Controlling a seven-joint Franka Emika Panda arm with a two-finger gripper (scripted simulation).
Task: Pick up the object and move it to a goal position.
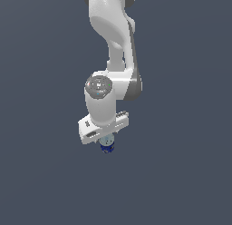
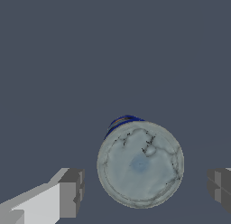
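Gripper: jaws spread wide, straddling the can with a gap on each side, nothing gripped. Can: upright on the grey floor, directly beneath the hand. Status: approach done; closing, lifting and carrying to goal remain.

Flat, even light over both views, dim slate-grey backdrop with no cast shadows anywhere. The glossy white jointed robot arm catches soft highlights on top and shades to grey underneath, no hard glare. Renders look coarse and slightly soft; the small dark blue can's silvery-grey round top, between the pincer's fingers, shows blotchy, low-resolution texture.
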